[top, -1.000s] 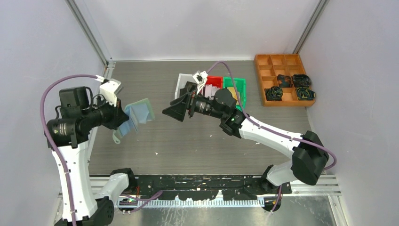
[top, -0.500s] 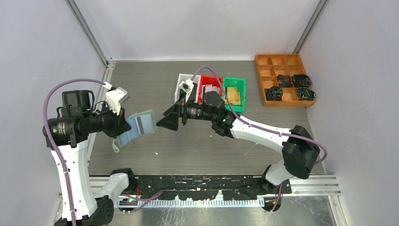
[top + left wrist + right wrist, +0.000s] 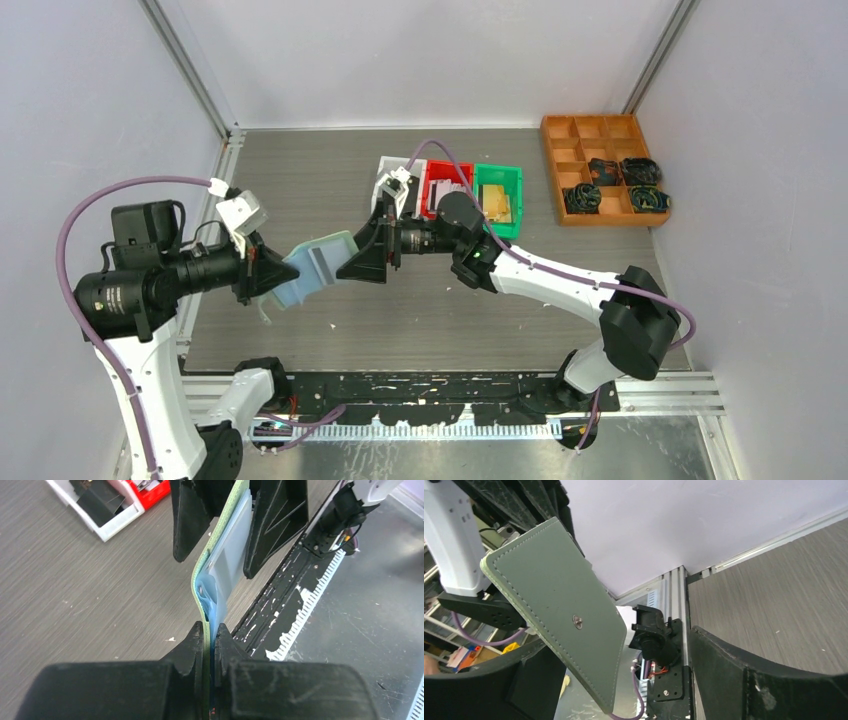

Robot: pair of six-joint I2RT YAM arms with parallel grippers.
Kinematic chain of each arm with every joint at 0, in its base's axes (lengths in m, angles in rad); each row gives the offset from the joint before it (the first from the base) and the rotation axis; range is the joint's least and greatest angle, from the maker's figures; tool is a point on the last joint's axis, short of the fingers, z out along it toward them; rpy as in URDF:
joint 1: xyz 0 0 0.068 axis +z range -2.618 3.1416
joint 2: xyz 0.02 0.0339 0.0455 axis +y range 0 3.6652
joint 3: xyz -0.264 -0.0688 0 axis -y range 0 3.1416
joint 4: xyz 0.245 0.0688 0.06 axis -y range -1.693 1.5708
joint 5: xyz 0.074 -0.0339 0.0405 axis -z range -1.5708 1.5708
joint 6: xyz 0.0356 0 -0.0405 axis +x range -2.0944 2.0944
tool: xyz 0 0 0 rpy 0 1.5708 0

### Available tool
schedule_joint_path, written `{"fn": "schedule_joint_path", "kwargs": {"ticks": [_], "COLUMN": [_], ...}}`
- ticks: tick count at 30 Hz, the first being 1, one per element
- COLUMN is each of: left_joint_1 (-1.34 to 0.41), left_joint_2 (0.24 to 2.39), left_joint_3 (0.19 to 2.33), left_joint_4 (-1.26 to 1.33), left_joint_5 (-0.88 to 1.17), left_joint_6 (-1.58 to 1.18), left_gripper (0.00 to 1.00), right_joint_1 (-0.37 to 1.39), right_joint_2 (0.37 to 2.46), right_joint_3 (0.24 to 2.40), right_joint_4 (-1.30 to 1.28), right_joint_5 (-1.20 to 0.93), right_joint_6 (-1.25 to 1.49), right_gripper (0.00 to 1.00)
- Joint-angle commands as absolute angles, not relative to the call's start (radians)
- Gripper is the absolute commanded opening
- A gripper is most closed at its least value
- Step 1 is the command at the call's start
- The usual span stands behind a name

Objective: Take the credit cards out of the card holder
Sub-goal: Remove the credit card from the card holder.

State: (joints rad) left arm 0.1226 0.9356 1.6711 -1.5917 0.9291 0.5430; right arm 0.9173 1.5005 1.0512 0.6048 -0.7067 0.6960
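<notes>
The card holder [image 3: 318, 262] hangs in the air above the tabletop [image 3: 300, 180], to the left of the white bin [image 3: 384, 182] and nearer the arm bases than it. The left gripper [image 3: 210, 632] is clamped narrowly on the holder's end farthest from the bin and holds it on edge, with the green cover on one side and the clear pockets on the other. The right gripper [image 3: 352, 265] is spread wide, one finger on each side of the holder's bin-side end; I cannot tell whether either finger touches it. A grey card [image 3: 231, 562] seems to sit inside a clear pocket, though the view is nearly edge-on. A flat black card [image 3: 100, 502] lies in the white bin.
</notes>
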Motion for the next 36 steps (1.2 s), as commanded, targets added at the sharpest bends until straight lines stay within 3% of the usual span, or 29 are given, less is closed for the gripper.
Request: {"fn": "schedule_joint_path", "kwargs": {"ticks": [1, 5, 11, 16, 19, 23, 26, 31, 36], "left_joint_1": [0.122, 0.121, 0.084, 0.037, 0.035, 0.035, 0.035, 0.035, 0.035], "left_joint_2": [0.955, 0.964, 0.959, 0.957, 0.945, 0.897, 0.864, 0.872, 0.87], "left_joint_3": [1.719, 1.727, 1.728, 1.686, 1.658, 1.597, 1.573, 1.585, 1.591], "left_joint_4": [-1.732, -1.776, -1.777, -1.774, -1.747, -1.596, -1.53, -1.53, -1.518], "left_joint_5": [1.057, 1.1, 1.146, 1.194, 1.169, 1.131, 1.132, 1.14, 1.142], "left_joint_6": [0.572, 0.594, 0.578, 0.559, 0.543, 0.419, 0.374, 0.359, 0.338], "left_gripper": [0.0, 0.0, 0.0, 0.0, 0.02, 0.07, 0.03, 0.01, 0.0], "right_joint_1": [0.918, 0.912, 0.862, 0.829, 0.828, 0.828, 0.828, 0.828, 0.828], "right_joint_2": [1.458, 1.459, 1.454, 1.507, 1.556, 1.564, 1.553, 1.519, 1.5], "right_joint_3": [1.097, 1.121, 1.095, 1.108, 1.144, 1.135, 1.119, 1.081, 1.046], "right_joint_4": [0.714, 0.717, 0.872, 1.213, 1.384, 1.409, 1.393, 1.398, 1.4], "right_joint_5": [-0.765, -0.805, -0.891, -0.949, -0.986, -0.991, -0.99, -0.984, -0.982], "right_joint_6": [0.755, 0.796, 0.975, 1.292, 1.458, 1.5, 1.491, 1.487, 1.476], "right_gripper": [0.85, 0.62, 0.45, 0.34, 0.22, 0.02, 0.02, 0.16, 0.22]}}
